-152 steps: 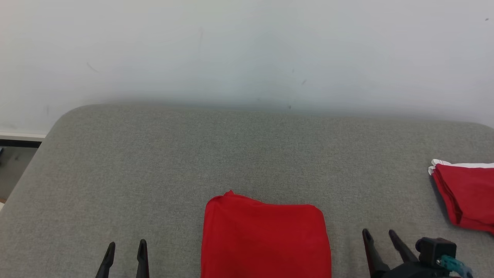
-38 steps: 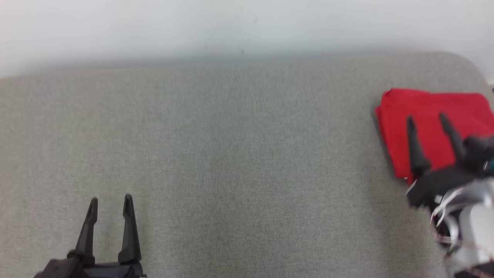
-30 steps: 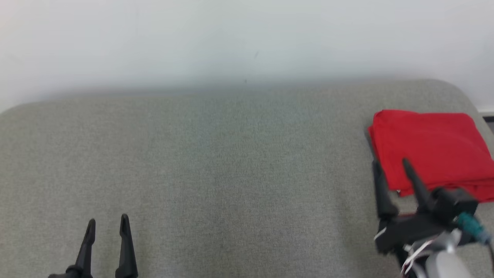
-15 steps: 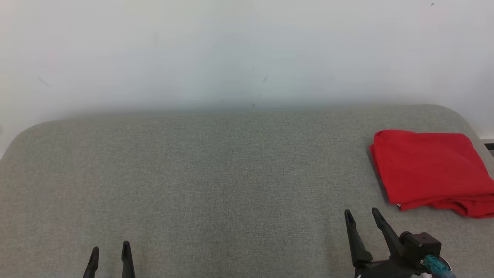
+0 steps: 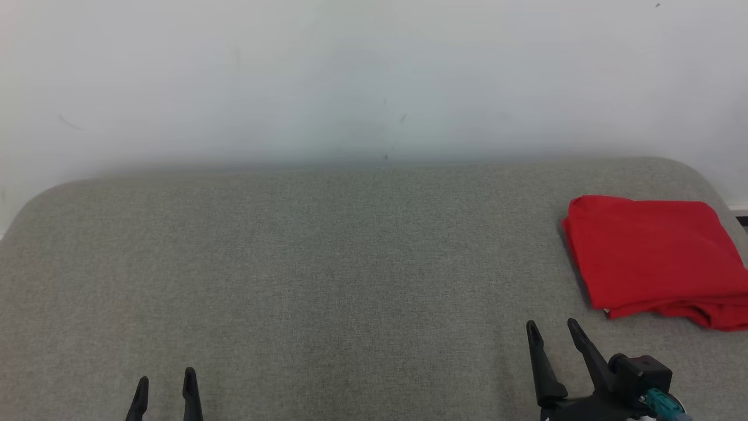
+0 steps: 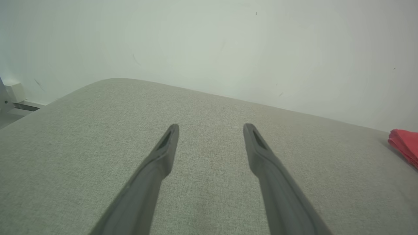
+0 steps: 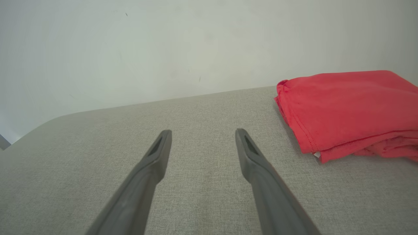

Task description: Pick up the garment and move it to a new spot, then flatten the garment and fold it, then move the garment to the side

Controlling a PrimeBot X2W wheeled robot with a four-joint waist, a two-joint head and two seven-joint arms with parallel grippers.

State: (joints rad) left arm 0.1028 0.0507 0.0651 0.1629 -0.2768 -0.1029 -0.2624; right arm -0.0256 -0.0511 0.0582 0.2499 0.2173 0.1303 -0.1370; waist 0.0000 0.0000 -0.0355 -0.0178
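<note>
The folded red garment (image 5: 654, 254) lies at about 3 o'clock on the grey counter (image 5: 327, 275), set aside, so the task looks finished. The left gripper (image 5: 166, 376) at 7 o'clock and the right gripper (image 5: 551, 323) at 5 o'clock are both spread, holding nothing.

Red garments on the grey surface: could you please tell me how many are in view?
1: a folded red bundle lies at the right end of the grey surface, ahead-right of the right gripper. Its lower layers may be another garment.
</note>
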